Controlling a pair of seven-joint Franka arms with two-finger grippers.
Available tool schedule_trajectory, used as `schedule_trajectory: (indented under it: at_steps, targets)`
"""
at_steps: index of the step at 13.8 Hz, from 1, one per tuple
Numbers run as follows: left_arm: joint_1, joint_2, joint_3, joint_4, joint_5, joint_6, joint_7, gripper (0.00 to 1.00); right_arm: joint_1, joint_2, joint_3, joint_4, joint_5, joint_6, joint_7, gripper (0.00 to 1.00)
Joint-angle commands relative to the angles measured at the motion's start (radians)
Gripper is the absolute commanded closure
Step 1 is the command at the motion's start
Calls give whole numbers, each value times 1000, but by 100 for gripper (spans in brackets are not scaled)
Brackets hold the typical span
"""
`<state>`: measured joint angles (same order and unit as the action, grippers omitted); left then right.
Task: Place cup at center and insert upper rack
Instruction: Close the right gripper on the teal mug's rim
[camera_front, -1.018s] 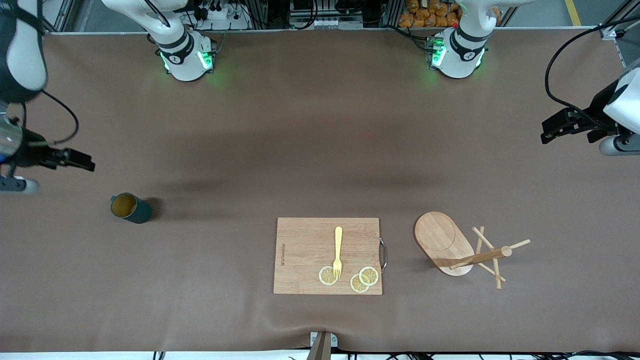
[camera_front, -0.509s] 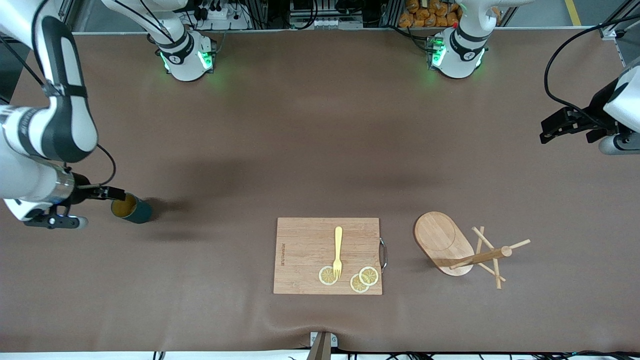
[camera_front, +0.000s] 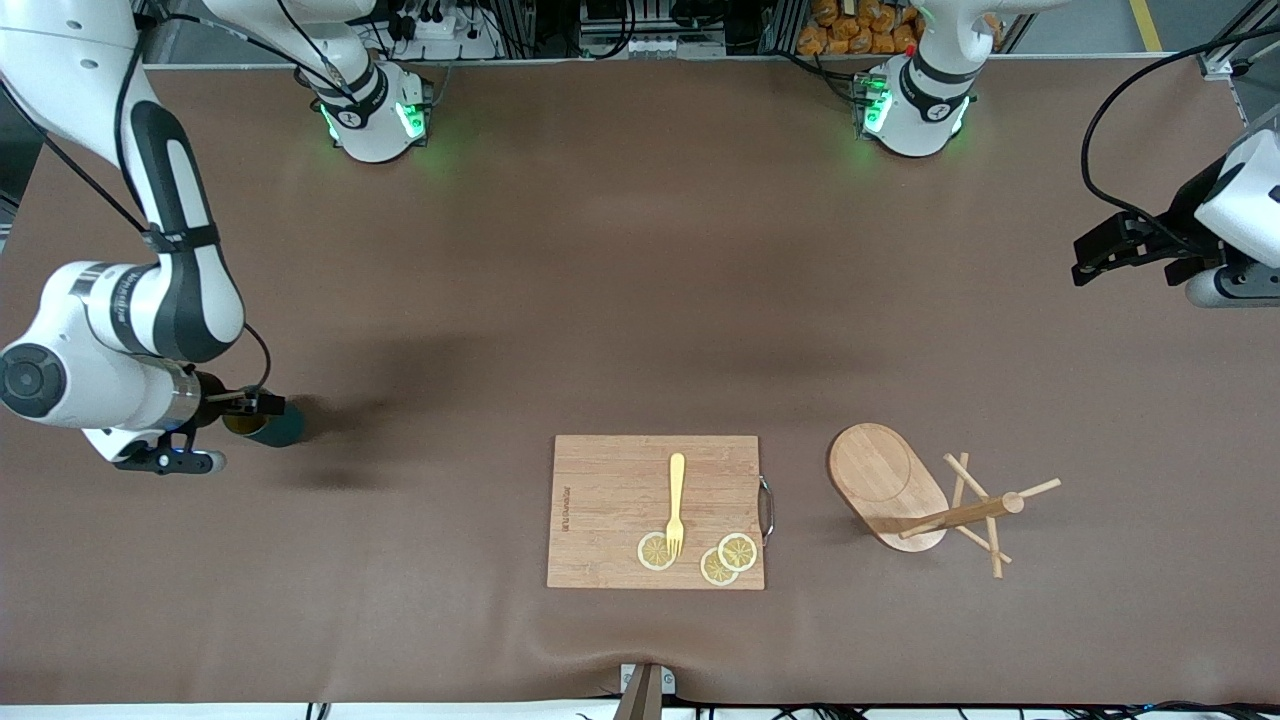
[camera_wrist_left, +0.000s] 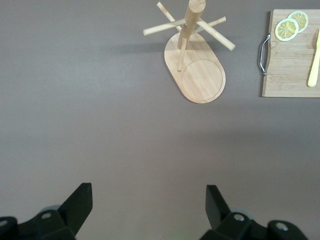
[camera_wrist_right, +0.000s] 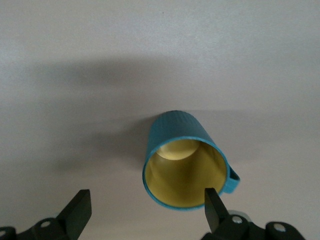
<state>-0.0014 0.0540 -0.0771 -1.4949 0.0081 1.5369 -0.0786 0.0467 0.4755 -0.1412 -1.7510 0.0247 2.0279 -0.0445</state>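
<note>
Ribbed teal cup (camera_wrist_right: 176, 150) with glossy yellow interior; pale wooden upper rack (camera_front: 925, 497) on matt brown desk (camera_front: 600, 300).

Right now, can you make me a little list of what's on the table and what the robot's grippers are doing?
cup: small teal-green mug with yellow inside, standing upright toward the right arm's end
right gripper: open, at the mug's mouth
left gripper: open, waiting over bare table at the left arm's end
rack: light wooden mug tree, standing upright
board: wooden cutting board beside the rack
on board: yellow fork, three lemon slices

White arms (camera_front: 120, 310), black claws (camera_front: 262, 403)
</note>
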Motion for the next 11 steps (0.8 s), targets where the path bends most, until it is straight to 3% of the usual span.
schedule_trajectory:
  at_steps: [1,8,9,11]
  targets:
    - [4,-6,-1,-2,-11,6,-3,0,9,29,0,2,17,29,5,0]
    - [-2,-5,-1,-2,-7,11,-3,0,22,72,0,2,17,55,8,1]
    - [-3,-3,-3,-1,-7,12,-3,0,22,78,0,2,17,51,8,7]
    - [-5,-2,-3,1,-7,12,-3,0,21,80,0,1,17,43,3,27]
